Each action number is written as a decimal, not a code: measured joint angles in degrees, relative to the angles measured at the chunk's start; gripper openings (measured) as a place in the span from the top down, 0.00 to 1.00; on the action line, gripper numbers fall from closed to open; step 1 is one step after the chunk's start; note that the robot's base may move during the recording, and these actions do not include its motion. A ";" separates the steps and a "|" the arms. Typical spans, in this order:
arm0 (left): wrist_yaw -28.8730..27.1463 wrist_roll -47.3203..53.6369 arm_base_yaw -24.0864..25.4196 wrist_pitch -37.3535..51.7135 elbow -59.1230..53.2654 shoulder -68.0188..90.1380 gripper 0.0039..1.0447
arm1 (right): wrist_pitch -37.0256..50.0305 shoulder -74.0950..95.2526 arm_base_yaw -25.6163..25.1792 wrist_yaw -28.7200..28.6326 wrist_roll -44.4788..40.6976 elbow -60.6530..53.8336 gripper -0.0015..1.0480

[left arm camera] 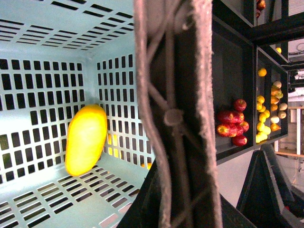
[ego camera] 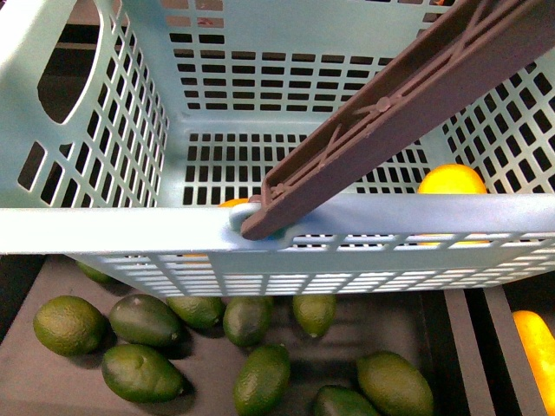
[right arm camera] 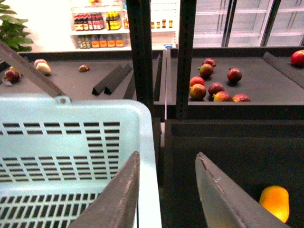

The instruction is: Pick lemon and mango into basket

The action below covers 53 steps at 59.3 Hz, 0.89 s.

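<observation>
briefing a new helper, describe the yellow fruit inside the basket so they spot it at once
Find the light turquoise slotted basket with the brown handle. On its floor, against a wall, lies one long, smooth yellow fruit. Unlike the green oval fruits below, it is inside the basket.

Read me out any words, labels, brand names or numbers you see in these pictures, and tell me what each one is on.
No text can be read in any view.
Bottles far in the background of the right wrist view: they carry labels, but these are too small and blurred to read.
Basket and its handle: no print visible.
</observation>
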 joint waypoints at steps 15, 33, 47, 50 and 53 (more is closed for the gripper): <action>-0.13 0.00 0.00 0.00 0.00 0.00 0.96 | 0.37 -6.73 -3.74 -5.05 -0.83 -7.13 0.98; 0.04 -0.02 0.00 0.00 0.00 0.00 0.96 | -2.16 -14.58 -6.62 -6.38 -0.85 -12.31 0.98; -0.15 0.02 0.00 0.00 0.00 0.00 0.96 | -5.99 -20.96 -6.67 -6.38 -0.85 -14.78 0.98; -0.11 0.00 0.00 0.00 0.00 0.00 0.96 | -6.86 -22.25 -6.67 -6.38 -0.85 -15.21 0.98; -0.09 0.00 0.00 0.00 0.00 0.00 0.96 | -7.63 -23.23 -6.64 -6.40 -0.87 -15.52 0.98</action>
